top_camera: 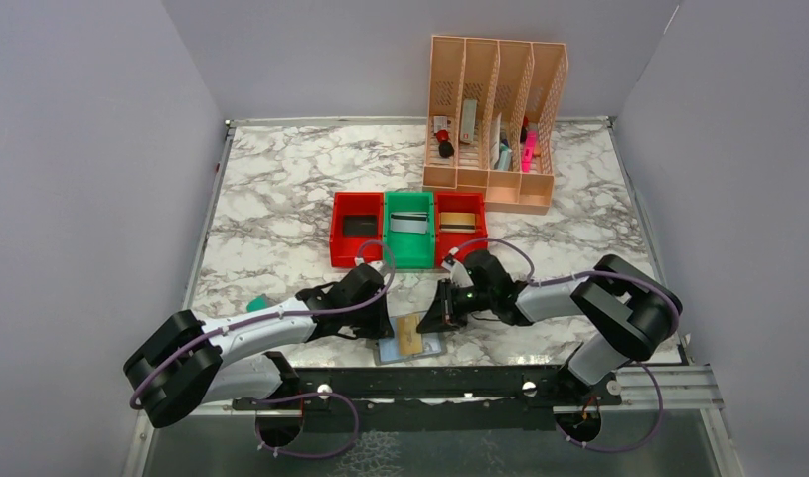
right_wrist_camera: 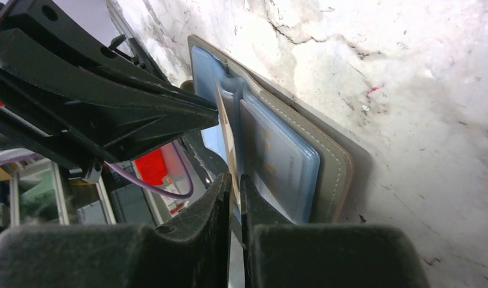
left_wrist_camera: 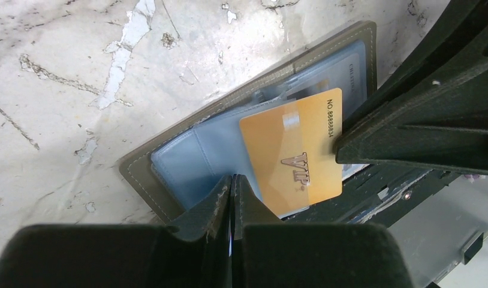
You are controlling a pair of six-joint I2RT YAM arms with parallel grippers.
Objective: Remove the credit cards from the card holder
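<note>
While the card holder [top_camera: 427,350] lies open on the marble surface [top_camera: 281,199] at the lower middle of the top view, a gold card [left_wrist_camera: 292,153] sticks half out of its blue pocket. The right end effector [right_wrist_camera: 235,195] has its fingers almost together, gripping the edge of this card. The left end effector [left_wrist_camera: 231,195] is closed, with its tips at the blue pocket on the holder's left part. Whether it pinches the pocket I cannot tell. Higher in the top view, a grey card [top_camera: 408,221] lies in the green bin [top_camera: 408,256].
</note>
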